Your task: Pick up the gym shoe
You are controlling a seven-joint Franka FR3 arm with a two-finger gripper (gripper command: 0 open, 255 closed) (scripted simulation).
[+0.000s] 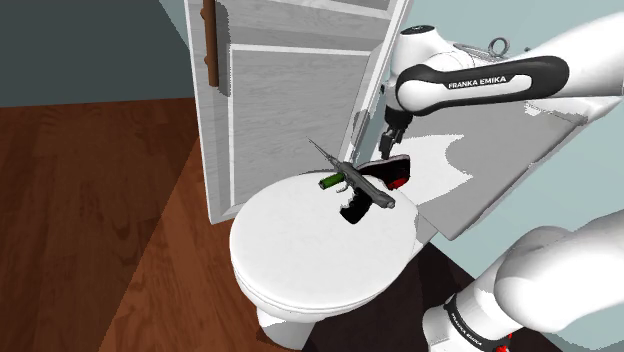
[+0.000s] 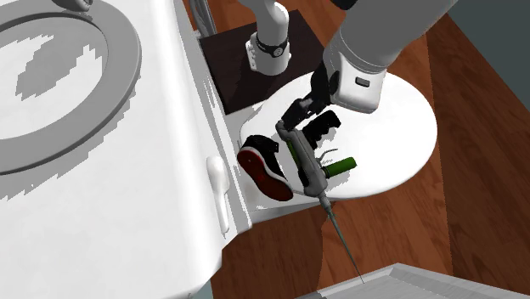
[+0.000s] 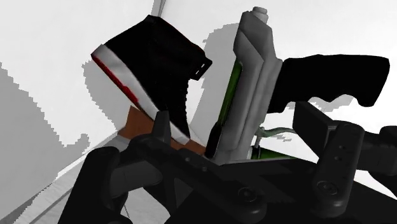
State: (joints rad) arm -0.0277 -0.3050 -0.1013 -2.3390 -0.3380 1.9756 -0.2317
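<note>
The gripper [image 1: 388,142] is hovering right of centre in the shoulder view, fingers standing wide apart, clasping nothing; the black, red-soled gym shoe [image 1: 398,172] is lying just below it at the white toilet lid's [image 1: 310,255] upper right edge, beside a grey tool [image 1: 368,190].

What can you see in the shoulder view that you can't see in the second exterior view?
The shoulder view has the brown handle on the door and the letters on the arm. The second exterior view has a big grey ring at its upper left. Both have the black shoe, the grey tool, the pincer and the white lid.
</note>
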